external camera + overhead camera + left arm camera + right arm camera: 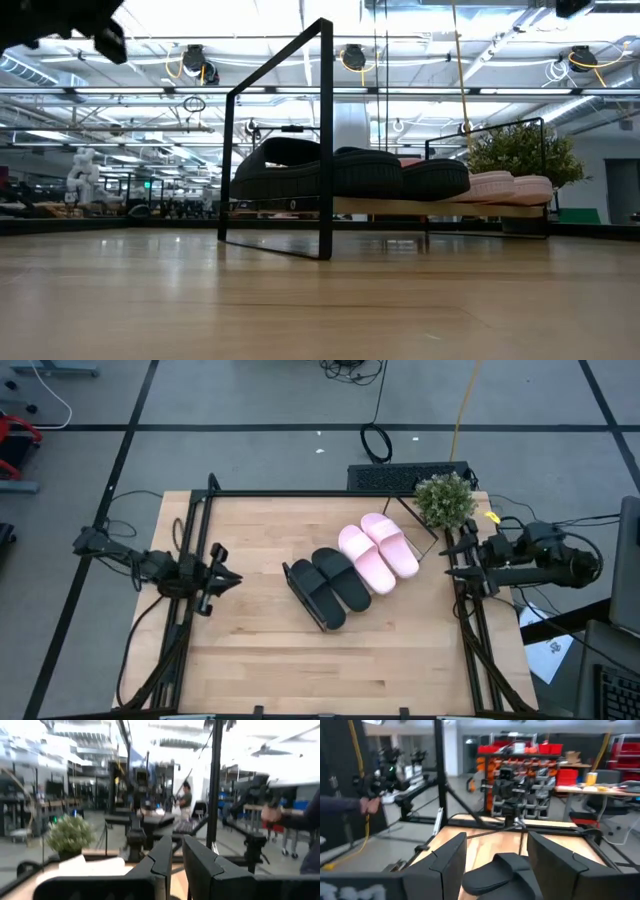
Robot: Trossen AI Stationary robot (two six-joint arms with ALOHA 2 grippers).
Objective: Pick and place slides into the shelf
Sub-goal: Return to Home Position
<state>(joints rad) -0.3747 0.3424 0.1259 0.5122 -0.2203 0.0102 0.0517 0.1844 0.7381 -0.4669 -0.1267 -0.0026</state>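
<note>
Slides are all sitting on the rack. The low shelf of light wooden board in a thin black metal frame [327, 150] is standing at an angle in the middle of the light wooden tabletop [260, 650], and four open-toe slip-ons are lying across it side by side. Two matte black slides [345, 582] are taking the end nearer the left arm, touching each other. Two pale pink slides [365, 560] are taking the end nearer the right arm, just beside the black pair.

Left gripper [228, 577] is hovering over the table's left side, well apart from the shelf. Its fingers [160, 862] are drawn almost together with only a thin slit between them, gripping nothing. Right gripper [447, 552] is hanging at the right edge, near the pink pair, its fingers [451, 862] about half open and holding nothing. Small green potted plant [445, 500] is standing at the far right corner, just beside the right arm.
</note>
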